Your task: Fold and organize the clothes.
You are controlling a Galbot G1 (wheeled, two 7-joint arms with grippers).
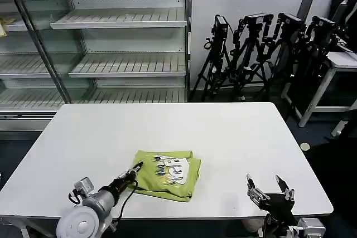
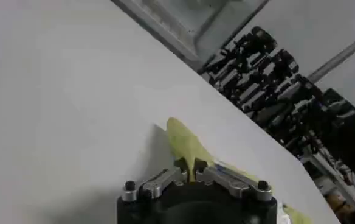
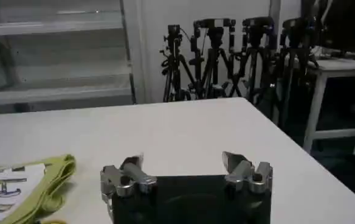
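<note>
The clothes are one lime-green shirt (image 1: 169, 174), folded into a small square with a white printed graphic facing up, lying on the white table (image 1: 184, 126) near its front edge. My left gripper (image 1: 137, 166) is at the shirt's left edge, shut on a pinch of the green fabric (image 2: 186, 149), which runs up between the two fingertips. My right gripper (image 1: 268, 185) stands open at the table's front right, apart from the shirt and holding nothing. In the right wrist view the shirt (image 3: 25, 185) lies off to one side of the open gripper (image 3: 183, 161).
Metal shelving (image 1: 111, 43) stands behind the table on the left. A cluster of black camera tripods (image 1: 262, 48) and a white side table (image 1: 334, 65) stand behind on the right. Bare tabletop surrounds the shirt.
</note>
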